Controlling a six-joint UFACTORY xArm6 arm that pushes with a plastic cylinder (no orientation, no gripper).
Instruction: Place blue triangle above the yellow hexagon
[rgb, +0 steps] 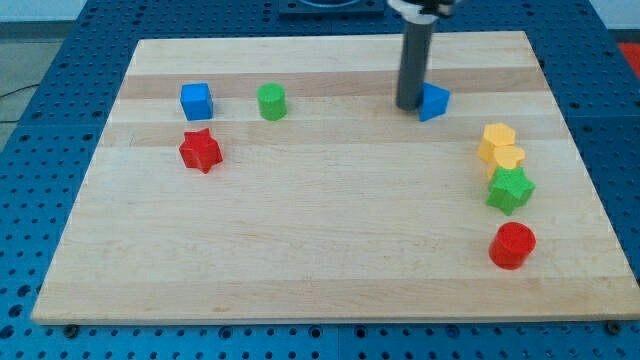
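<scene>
The blue triangle (434, 102) lies on the wooden board near the view's top, right of centre. My tip (409, 105) stands right against the triangle's left side. The yellow hexagon (497, 138) sits at the view's right, below and to the right of the triangle. A second yellow block (508, 159) touches the hexagon just beneath it.
A green star (510, 189) sits under the yellow blocks and a red cylinder (513, 245) lies below that. At the view's left are a blue cube (196, 101), a green cylinder (271, 101) and a red star (200, 150). The board's right edge (580, 160) runs close to the yellow blocks.
</scene>
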